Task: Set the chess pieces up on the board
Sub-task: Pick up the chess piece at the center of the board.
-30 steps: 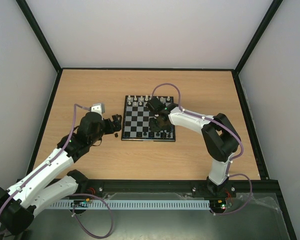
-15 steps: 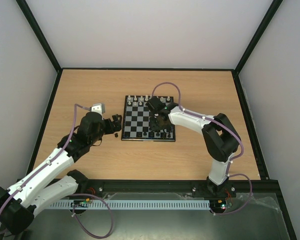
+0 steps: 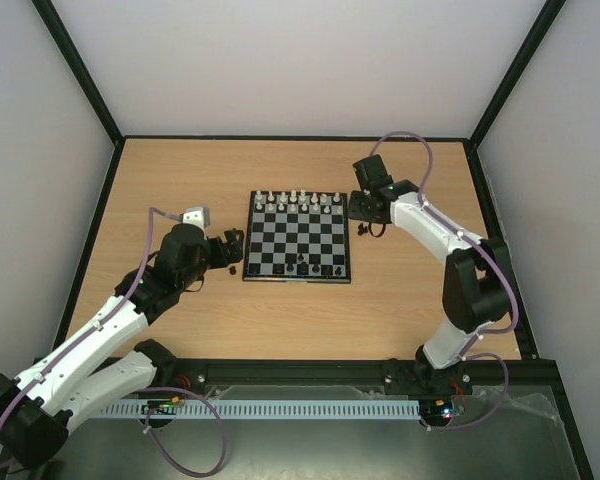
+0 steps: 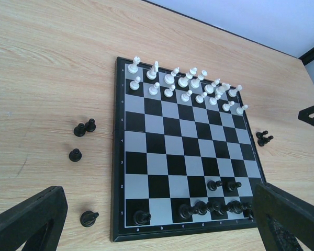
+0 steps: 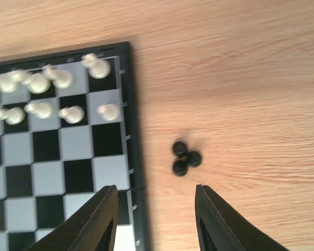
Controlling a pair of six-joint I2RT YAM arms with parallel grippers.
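The board (image 3: 280, 218) lies mid-table, white pieces on its two far rows. Several black chess pieces (image 4: 220, 207) stand on its near right squares, two more (image 4: 222, 185) in the second row and one (image 4: 142, 216) at the near left corner. Loose black pieces (image 4: 83, 127) lie on the table left of the board. Three more (image 5: 184, 157) cluster just right of it. My right gripper (image 5: 156, 196) is open and empty, hovering above that cluster, in the top view (image 3: 366, 212). My left gripper (image 3: 230, 250) is open and empty, left of the board's near corner.
Two more loose black pieces (image 4: 75, 155) (image 4: 88, 218) lie on the wood left of the board, near my left gripper. Black-framed walls (image 3: 100, 215) enclose the table on three sides.
My right gripper has left the board's near right squares and swung to the table right of the board's far half. The left arm has not moved.
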